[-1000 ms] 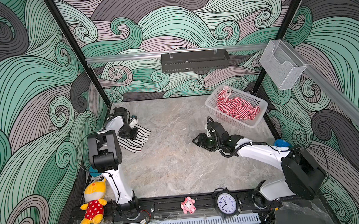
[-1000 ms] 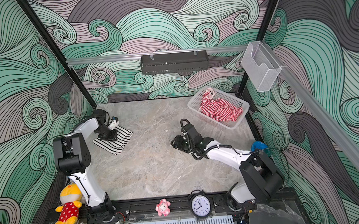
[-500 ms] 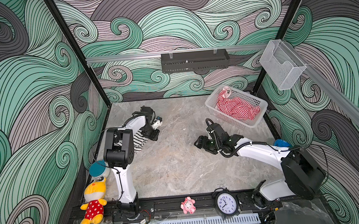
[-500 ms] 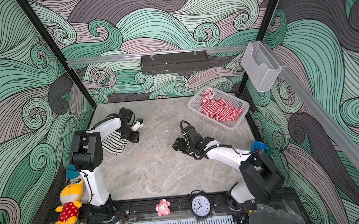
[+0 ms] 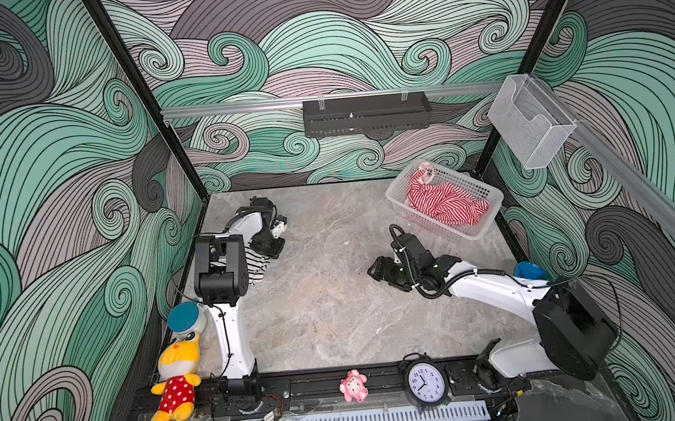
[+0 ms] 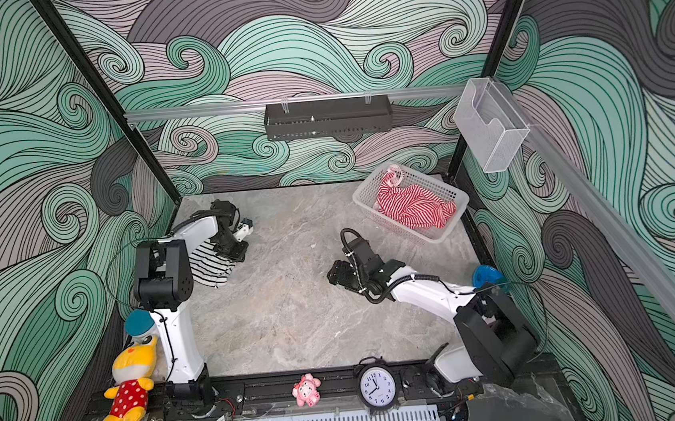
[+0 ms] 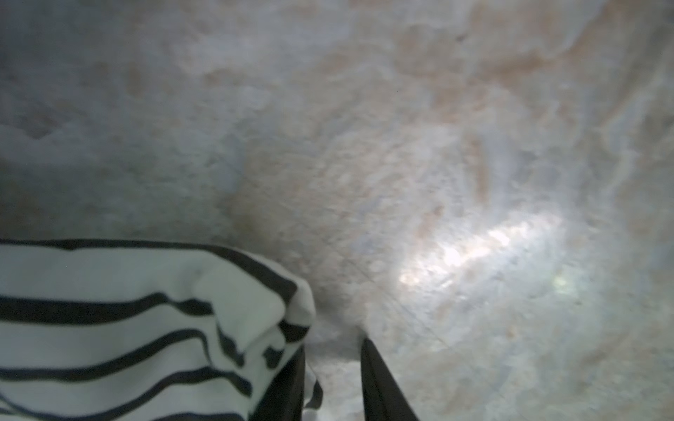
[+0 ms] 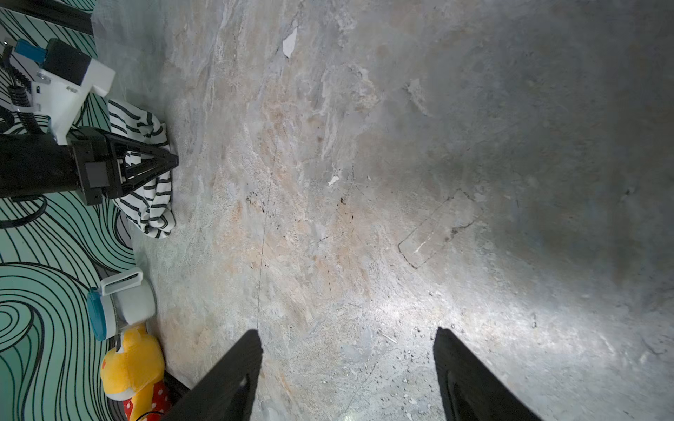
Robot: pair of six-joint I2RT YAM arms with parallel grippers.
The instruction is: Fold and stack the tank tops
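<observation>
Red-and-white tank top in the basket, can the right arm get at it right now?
Probably yes. The red-and-white tank top lies uncovered in the open basket, close beyond the right arm, whose jaws stand open and empty; nothing lies between.

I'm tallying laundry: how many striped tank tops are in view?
2. The black-and-white tank top lies on the table, not held, at the left pincer; the red-and-white tank top is bunched in the basket. More may hide beneath.

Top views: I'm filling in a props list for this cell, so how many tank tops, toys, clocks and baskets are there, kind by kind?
Tank tops: 2, the black-and-white tank top and the red-and-white tank top
Toys: 2, the yellow plush and the pink toy
Clocks: 1, the clock
Baskets: 1, the basket
Total: 6
</observation>
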